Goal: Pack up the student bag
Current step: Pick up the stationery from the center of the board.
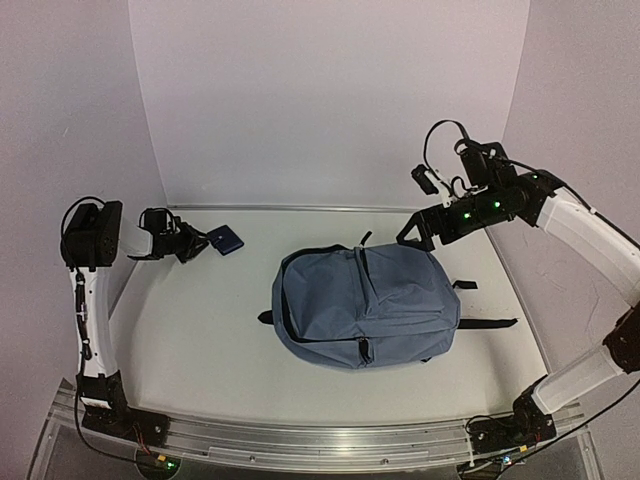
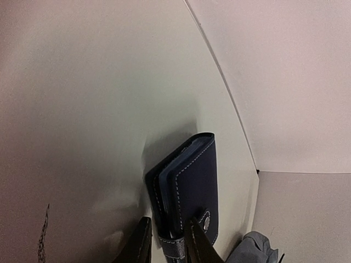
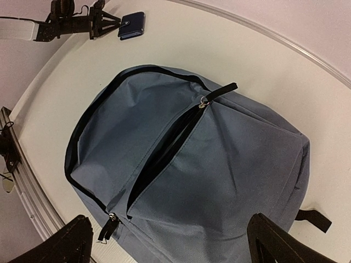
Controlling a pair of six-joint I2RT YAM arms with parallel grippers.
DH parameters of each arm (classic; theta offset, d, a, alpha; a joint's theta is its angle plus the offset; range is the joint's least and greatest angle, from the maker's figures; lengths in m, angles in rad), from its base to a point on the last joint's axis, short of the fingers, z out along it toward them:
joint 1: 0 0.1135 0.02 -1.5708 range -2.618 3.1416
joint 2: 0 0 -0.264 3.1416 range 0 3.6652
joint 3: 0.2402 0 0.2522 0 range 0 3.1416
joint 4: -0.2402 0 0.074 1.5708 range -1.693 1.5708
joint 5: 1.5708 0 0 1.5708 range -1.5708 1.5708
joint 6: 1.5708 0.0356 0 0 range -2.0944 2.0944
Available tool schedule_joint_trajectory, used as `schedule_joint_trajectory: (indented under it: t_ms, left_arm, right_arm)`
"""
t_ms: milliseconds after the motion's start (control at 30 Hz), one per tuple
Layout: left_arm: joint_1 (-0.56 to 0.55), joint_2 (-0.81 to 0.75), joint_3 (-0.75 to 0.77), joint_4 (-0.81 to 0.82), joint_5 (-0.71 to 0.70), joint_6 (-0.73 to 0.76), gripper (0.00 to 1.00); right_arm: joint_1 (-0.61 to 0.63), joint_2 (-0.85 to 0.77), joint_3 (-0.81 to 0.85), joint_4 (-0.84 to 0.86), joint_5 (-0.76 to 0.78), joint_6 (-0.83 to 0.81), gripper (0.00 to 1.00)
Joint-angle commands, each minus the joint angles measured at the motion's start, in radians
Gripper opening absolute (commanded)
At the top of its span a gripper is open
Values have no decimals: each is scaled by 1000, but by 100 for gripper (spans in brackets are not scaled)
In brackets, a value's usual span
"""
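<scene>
The student bag (image 1: 365,305), slate-blue with black straps, lies flat in the middle of the table. In the right wrist view the student bag (image 3: 219,164) shows a zipper slit standing open, with the pull (image 3: 204,101) at the far end. A navy wallet-like case (image 1: 226,240) with white stitching and a snap sits at the back left. My left gripper (image 2: 169,244) is still closing around the strap end of the case (image 2: 192,181), one finger on each side. My right gripper (image 3: 170,244) hangs wide open above the bag, holding nothing.
White walls close the table at the back and both sides. A metal rail (image 1: 300,440) runs along the near edge by the arm bases. The bag's black straps (image 1: 490,322) trail toward the right.
</scene>
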Motion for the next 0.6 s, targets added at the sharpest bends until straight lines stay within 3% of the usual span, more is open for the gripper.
schedule_joint_trajectory:
  t_ms: [0,333,567]
  left_arm:
    - [11,33,34,121,55,-33,19]
    - [25,106,10,356,130,-179,12]
    - [27,138,42,346,143,-194,12]
  right_arm:
    - [-5,-6,2,22,-22,2,98]
    - [-5,3,-4,21,-39,4,98]
    - [-5,9,-1,22,-42,5,98]
